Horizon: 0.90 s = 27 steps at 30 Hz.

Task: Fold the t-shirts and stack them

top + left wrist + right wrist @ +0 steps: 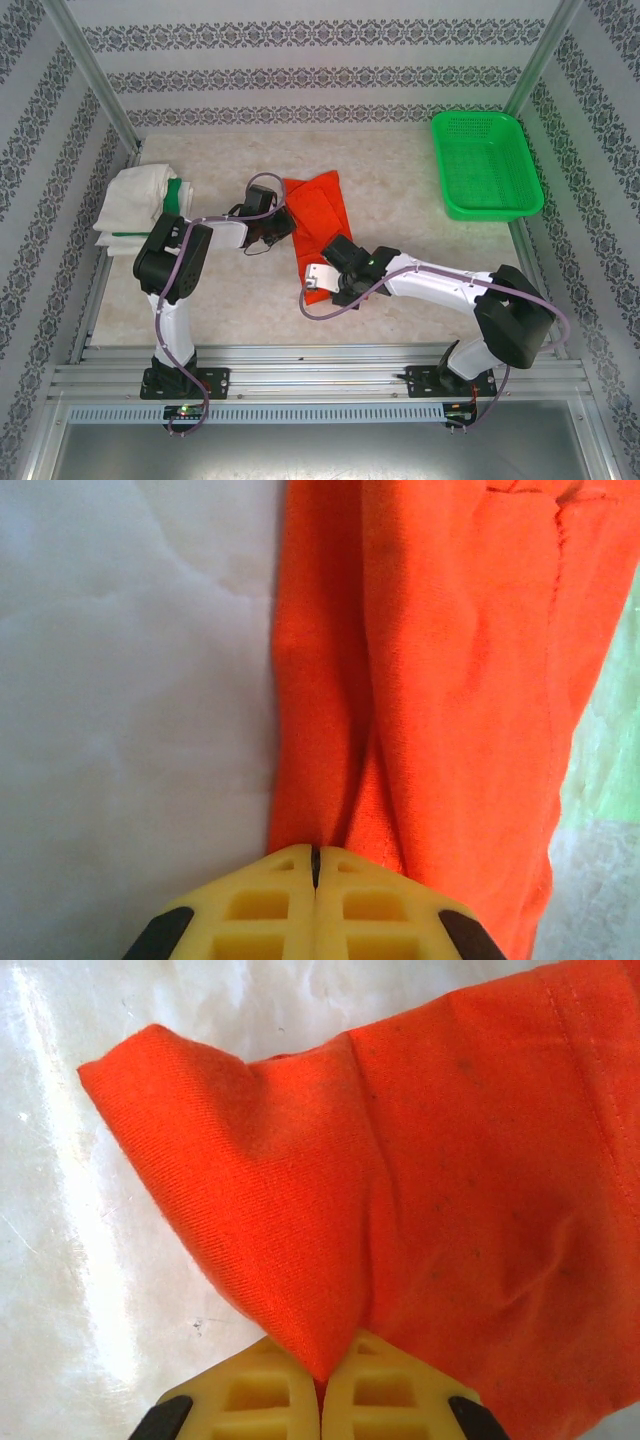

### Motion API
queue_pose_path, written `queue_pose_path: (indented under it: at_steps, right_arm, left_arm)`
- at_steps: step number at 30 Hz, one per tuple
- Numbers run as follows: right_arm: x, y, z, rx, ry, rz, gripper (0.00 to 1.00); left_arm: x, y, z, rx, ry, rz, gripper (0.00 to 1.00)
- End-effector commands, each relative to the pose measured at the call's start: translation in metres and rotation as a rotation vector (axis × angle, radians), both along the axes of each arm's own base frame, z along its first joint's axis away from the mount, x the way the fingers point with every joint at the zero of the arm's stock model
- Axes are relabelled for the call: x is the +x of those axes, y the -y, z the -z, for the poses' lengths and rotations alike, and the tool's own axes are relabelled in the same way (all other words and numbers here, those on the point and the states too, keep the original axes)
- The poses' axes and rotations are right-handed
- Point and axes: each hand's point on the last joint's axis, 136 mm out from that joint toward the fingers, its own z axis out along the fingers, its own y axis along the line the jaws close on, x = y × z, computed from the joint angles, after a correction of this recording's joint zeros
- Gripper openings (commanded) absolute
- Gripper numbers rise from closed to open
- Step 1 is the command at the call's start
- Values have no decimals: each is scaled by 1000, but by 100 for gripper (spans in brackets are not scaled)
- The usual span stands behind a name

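Note:
The bright orange-red t-shirt lies as a narrow folded strip at the middle of the table. My left gripper sits at its left edge, and in the left wrist view the yellow fingers are closed, tips meeting at the shirt's edge. My right gripper is at the near end of the strip. There its fingertips pinch a raised fold of the orange-red cloth. A stack of off-white and green t-shirts rests at the table's left side.
A rigid green mesh basket stands at the back right corner. Patterned walls and metal posts close in the table on three sides. Bare tabletop lies between the orange-red shirt and the basket.

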Motion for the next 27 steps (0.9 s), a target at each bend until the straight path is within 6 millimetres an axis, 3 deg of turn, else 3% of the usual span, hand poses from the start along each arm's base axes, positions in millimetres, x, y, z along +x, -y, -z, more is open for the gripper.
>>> queue_pose_path:
  at_steps: [1, 9, 12, 20, 27]
  right_arm:
    - [-3, -2, -17, 17, -7, -10, 0]
    - [-36, 13, -42, 1, -60, -23, 0]
    - [-39, 17, -54, 19, -35, -14, 0]
    - [-20, 12, -91, 29, 90, -61, 0]
    - [19, 9, -111, -19, 211, -97, 0]
  left_arm:
    - [-4, 9, 2, 7, 9, 54, 0]
    - [-43, 25, 13, 49, -41, 205, 0]
    - [-60, 32, 18, 32, -63, 233, 0]
    - [-85, 34, 16, -20, -77, 243, 0]
    - [-90, 26, 29, 22, -88, 239, 0]
